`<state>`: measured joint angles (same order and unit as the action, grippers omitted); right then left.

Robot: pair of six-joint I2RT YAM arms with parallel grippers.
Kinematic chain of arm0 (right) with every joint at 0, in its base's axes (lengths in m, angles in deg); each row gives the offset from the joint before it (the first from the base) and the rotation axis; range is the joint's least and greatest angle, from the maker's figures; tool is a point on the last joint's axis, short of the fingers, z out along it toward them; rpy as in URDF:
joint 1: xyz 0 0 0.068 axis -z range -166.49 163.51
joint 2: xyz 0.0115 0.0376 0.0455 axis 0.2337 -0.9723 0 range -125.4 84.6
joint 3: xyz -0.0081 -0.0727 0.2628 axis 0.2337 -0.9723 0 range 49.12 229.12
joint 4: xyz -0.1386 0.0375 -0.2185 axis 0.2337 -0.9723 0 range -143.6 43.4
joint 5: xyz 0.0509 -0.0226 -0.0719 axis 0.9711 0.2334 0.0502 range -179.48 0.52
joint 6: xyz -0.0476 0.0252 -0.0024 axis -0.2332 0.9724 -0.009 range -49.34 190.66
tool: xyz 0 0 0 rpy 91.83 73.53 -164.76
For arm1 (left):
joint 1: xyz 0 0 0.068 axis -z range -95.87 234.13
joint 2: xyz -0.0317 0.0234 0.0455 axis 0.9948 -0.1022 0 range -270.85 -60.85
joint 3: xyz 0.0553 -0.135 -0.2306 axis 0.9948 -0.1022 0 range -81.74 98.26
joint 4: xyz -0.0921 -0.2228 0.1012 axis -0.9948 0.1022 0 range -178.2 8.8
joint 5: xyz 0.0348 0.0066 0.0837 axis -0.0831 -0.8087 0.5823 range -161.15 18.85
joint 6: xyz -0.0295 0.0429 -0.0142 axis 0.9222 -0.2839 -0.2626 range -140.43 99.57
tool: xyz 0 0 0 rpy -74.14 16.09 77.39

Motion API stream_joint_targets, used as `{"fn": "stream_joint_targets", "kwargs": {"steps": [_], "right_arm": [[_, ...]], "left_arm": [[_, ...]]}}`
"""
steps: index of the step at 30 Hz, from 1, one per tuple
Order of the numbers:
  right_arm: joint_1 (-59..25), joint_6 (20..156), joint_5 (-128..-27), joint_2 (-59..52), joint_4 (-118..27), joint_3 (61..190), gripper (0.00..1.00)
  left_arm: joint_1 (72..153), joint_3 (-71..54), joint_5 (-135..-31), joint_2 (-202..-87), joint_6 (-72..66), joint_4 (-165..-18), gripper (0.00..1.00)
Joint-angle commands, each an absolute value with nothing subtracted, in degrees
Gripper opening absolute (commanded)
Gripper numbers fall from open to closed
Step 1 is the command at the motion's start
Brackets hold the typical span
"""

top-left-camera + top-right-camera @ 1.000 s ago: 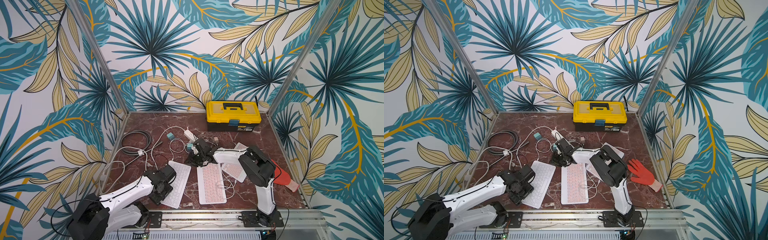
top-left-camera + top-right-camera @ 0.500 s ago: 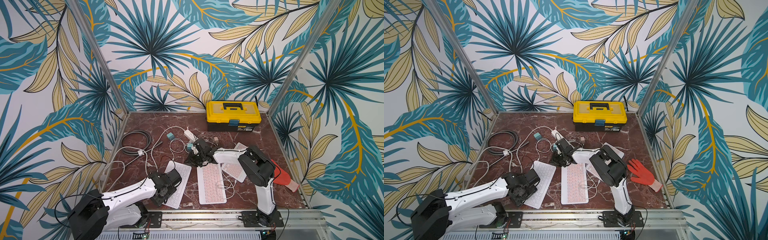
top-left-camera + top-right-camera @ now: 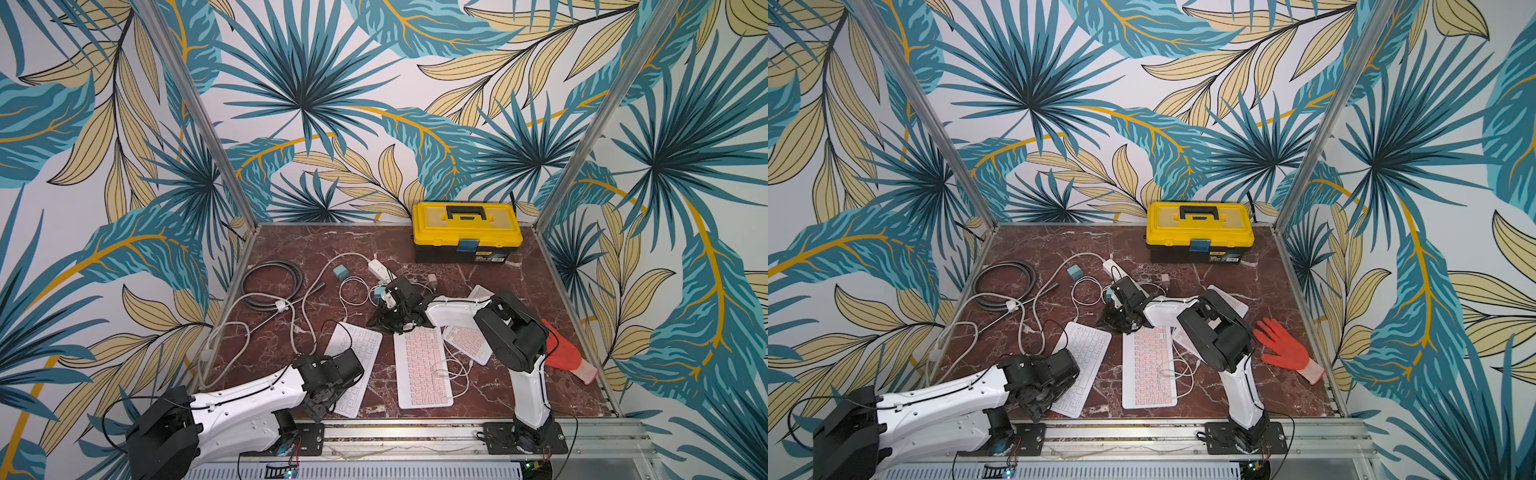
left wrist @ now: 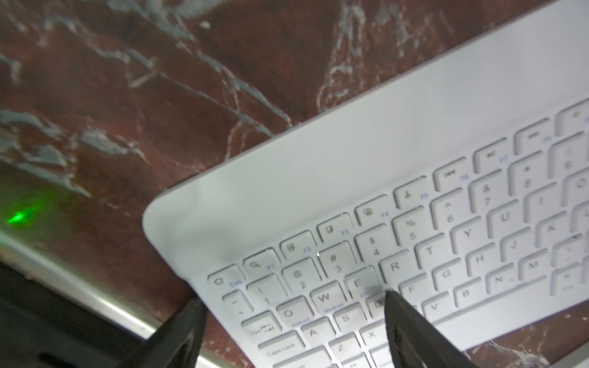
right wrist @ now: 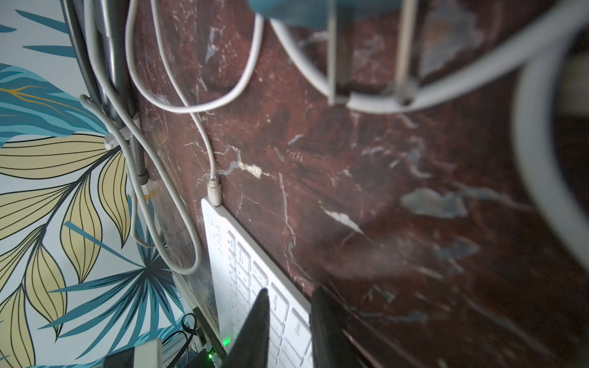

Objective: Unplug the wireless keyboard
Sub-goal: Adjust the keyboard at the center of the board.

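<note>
The white wireless keyboard lies lengthwise on the marble table, left of centre. A white cable ends in a plug seated in the keyboard's far corner. My left gripper is open over the keyboard's near end. One of its fingers hangs off the Esc corner and the second sits above the keys. My right gripper is low at the keyboard's far end. Its jaws stand a narrow gap apart with only keys showing behind.
A pink-keyed keyboard lies beside the white one, and another sits partly under the right arm. A yellow toolbox stands at the back and a red glove lies right. Cable coils, a power strip and a teal adapter lie at the far left.
My left arm has stayed low and its jaws have spread wider over the keyboard's near end. The right arm has stayed put.
</note>
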<state>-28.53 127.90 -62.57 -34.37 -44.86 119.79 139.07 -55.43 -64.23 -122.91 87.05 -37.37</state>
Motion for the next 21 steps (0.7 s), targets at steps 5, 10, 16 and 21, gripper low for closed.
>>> {"fn": "stream_joint_targets", "kwargs": {"steps": [5,10,16,21], "right_arm": [[-29.2,128.4,-59.8,-38.8,-48.2,118.5,0.24],[-29.5,127.6,-58.3,-38.2,-49.9,117.4,0.24],[-29.5,127.0,-58.3,-37.4,-53.6,115.3,0.24],[-29.5,127.9,-59.3,-34.8,-54.7,111.7,0.23]], "left_arm": [[135.4,-58.1,-58.6,-131.7,85.3,-47.3,0.86],[128.6,-55.3,-57.1,-135.9,76.9,-51.7,0.87],[123.9,-53.7,-55.2,-139.4,71.3,-54.3,0.88],[119.5,-51.3,-54.5,-140.1,65.6,-54.2,0.89]]}}
